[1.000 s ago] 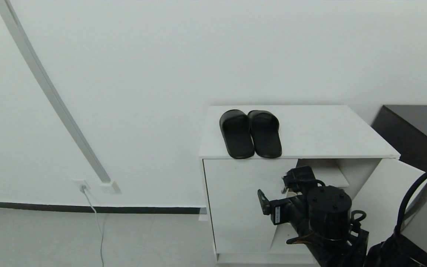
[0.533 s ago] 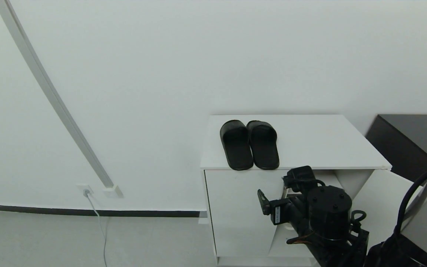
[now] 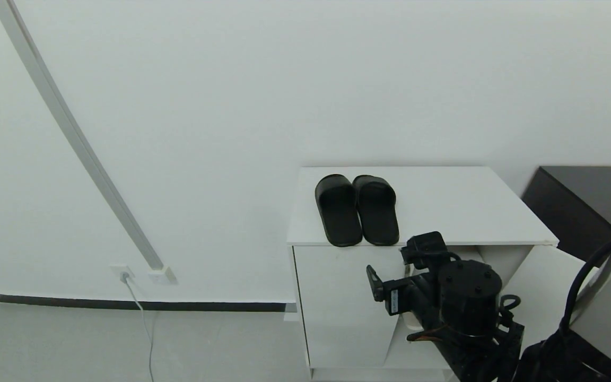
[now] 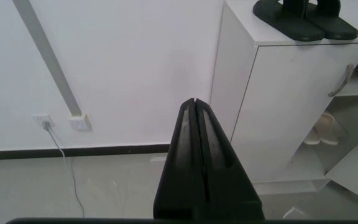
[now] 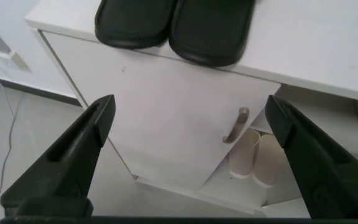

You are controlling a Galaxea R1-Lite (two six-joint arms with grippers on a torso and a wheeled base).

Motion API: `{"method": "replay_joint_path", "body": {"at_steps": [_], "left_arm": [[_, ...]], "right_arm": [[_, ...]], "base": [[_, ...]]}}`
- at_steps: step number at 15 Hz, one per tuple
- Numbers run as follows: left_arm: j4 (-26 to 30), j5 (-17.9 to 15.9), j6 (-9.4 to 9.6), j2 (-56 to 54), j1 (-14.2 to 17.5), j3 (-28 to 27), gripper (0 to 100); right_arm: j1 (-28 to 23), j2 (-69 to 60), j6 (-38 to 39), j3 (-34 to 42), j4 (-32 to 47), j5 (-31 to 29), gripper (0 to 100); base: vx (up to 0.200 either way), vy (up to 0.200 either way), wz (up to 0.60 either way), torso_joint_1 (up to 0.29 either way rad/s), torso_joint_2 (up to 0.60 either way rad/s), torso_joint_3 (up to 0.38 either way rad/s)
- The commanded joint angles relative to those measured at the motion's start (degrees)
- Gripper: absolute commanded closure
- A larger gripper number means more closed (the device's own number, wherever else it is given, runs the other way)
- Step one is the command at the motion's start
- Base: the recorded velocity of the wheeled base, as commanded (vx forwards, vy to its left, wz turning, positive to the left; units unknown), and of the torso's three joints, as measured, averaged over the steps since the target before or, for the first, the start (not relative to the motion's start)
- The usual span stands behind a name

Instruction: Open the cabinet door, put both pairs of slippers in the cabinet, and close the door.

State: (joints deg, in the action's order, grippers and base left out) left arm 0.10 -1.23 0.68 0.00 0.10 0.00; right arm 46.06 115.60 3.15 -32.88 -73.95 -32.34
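Note:
A pair of black slippers (image 3: 357,209) lies side by side on the white cabinet's top (image 3: 454,207), near its front left edge. The cabinet's left door (image 3: 337,302) is shut, and its right door (image 3: 549,286) stands swung out. A beige pair of slippers (image 5: 257,158) sits on the lower shelf inside; the beige slippers (image 4: 325,129) also show through the opening from the side. My right gripper (image 3: 398,265) hangs open in front of the cabinet, just below the black slippers (image 5: 176,22), level with the left door's handle (image 5: 235,124). My left gripper (image 4: 195,102) is shut on nothing, left of the cabinet.
A dark piece of furniture (image 3: 592,201) stands right of the cabinet. A wall socket with a hanging cable (image 3: 122,276) and a slanted white conduit (image 3: 72,132) are on the wall to the left. Bare floor (image 3: 125,345) lies left of the cabinet.
The whole head picture has shifted, so the cabinet now sits lower in it. My right gripper has risen a little toward the cabinet's top edge.

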Motion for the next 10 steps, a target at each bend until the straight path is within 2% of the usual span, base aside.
{"method": "replay_joint_path", "body": {"at_steps": [1, 2, 3, 6, 8, 10], "left_arm": [[0.0, 0.0, 0.02, 0.1, 0.0, 0.0, 100], [0.0, 0.0, 0.02, 0.1, 0.0, 0.0, 100], [0.0, 0.0, 0.02, 0.1, 0.0, 0.0, 100], [0.0, 0.0, 0.02, 0.1, 0.0, 0.0, 100], [0.0, 0.0, 0.02, 0.1, 0.0, 0.0, 100], [0.0, 0.0, 0.02, 0.1, 0.0, 0.0, 100]], "right_arm": [[-0.8, -1.5, 1.3, -5.4, 5.6, 0.0, 0], [-0.8, -2.8, 2.0, -7.8, 9.8, 0.0, 0], [-0.6, -5.2, 3.8, -12.2, 18.3, 0.0, 0], [-0.4, -8.6, 7.8, -22.2, 36.3, 0.0, 0], [-0.4, -9.1, 9.6, -25.3, 41.9, -0.4, 0], [0.5, -9.5, 10.0, -25.9, 43.7, -0.5, 0]], "base": [[0.0, 0.0, 0.0, 0.0, 0.0, 0.0], [0.0, 0.0, 0.0, 0.0, 0.0, 0.0], [0.0, 0.0, 0.0, 0.0, 0.0, 0.0], [0.0, 0.0, 0.0, 0.0, 0.0, 0.0], [0.0, 0.0, 0.0, 0.0, 0.0, 0.0], [0.0, 0.0, 0.0, 0.0, 0.0, 0.0]]}}
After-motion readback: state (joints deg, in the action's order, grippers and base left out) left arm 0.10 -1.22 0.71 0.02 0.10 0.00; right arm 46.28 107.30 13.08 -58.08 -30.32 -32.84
